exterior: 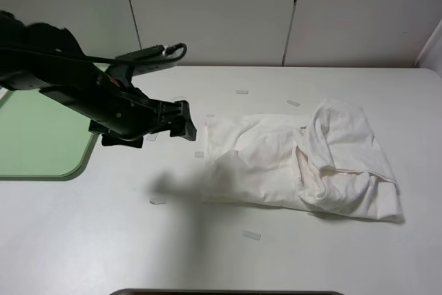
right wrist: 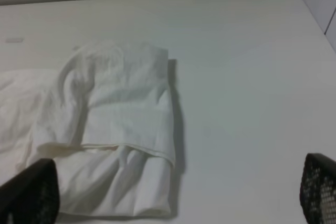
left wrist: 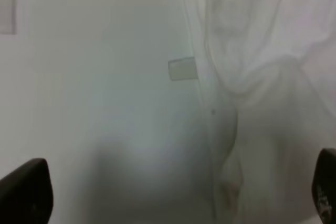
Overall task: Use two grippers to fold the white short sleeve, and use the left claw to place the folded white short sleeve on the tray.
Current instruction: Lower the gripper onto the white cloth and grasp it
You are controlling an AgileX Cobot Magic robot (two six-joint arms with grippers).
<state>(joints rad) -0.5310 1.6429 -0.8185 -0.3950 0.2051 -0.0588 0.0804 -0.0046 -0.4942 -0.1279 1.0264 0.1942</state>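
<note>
Several pale tape strips dot the bare worktop in the lower part of the high view. Beyond them, right of centre, lies the white shirt. It is rumpled, and its right-hand end is doubled over so a hem shows. It looks only partly folded.

The left gripper hovers just beside the shirt's upper left corner, casting a shadow on the worktop below. In its wrist view its jaws are wide apart and hold nothing, with the shirt's edge running up between them. I judge it is lined up to take that edge for the next fold.

The right gripper is outside the high view. Its own camera shows its jaws apart and empty, looking over the doubled end.

Further left, at mid-height, the green tray waits well apart from the shirt, on the side of the arm that must deliver it.
</note>
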